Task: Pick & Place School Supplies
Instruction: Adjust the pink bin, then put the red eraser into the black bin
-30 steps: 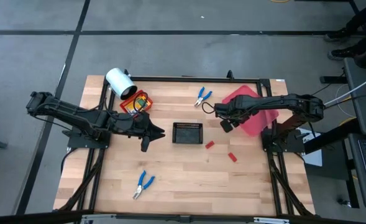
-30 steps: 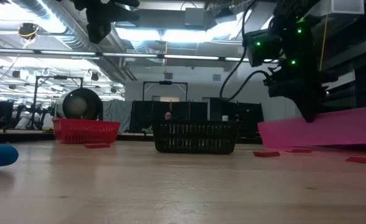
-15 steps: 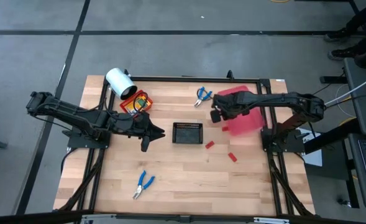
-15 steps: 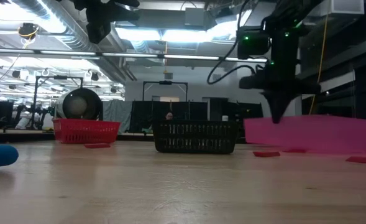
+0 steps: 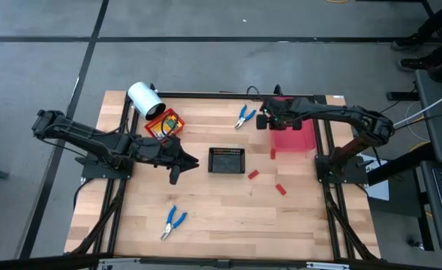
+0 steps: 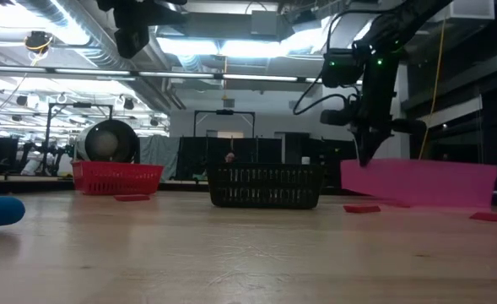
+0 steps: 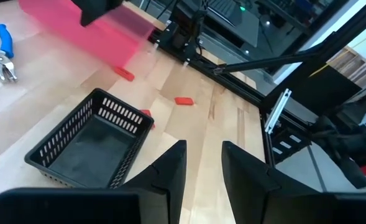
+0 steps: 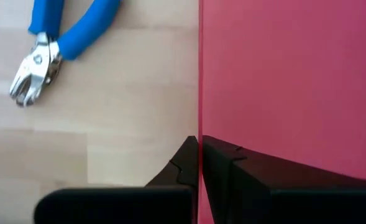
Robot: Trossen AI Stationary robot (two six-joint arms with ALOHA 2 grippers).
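Observation:
My right gripper [image 5: 264, 121] is shut on the left wall of the pink-red tray [image 5: 290, 136] at the table's far right. Blue-handled pliers [image 5: 243, 115] lie just left of it, and a second pair [image 5: 173, 221] lies near the front left. Three small red pieces [image 5: 253, 175] [image 5: 281, 189] [image 5: 273, 153] lie on the wood right of the black tray [image 5: 227, 160]. Yellow-orange boxes [image 5: 168, 124] sit in the red basket [image 5: 154, 129]. My left gripper [image 5: 190, 159] hovers open, left of the black tray, with nothing between its fingers [image 7: 170, 171]. My right gripper pinches the tray's upright side wall at its top edge [image 8: 199, 127], one finger inside the tray and one outside. The fingers come from above, pointing steeply down [image 6: 366, 156]. The tray sits level; whether its bottom rests on the table I cannot tell.
A white roll [image 5: 143, 99] lies at the far left corner beside the red basket. The black frame rail [image 5: 228, 95] runs along the far edge just behind the tray. Open wood spreads over the near half of the table.
My right gripper has swung toward the table's far edge and a little left, rolling as it went. The pink-red tray has come with it, turning from slanted to square with the table's edges. A red piece now shows on the wood where the tray lay.

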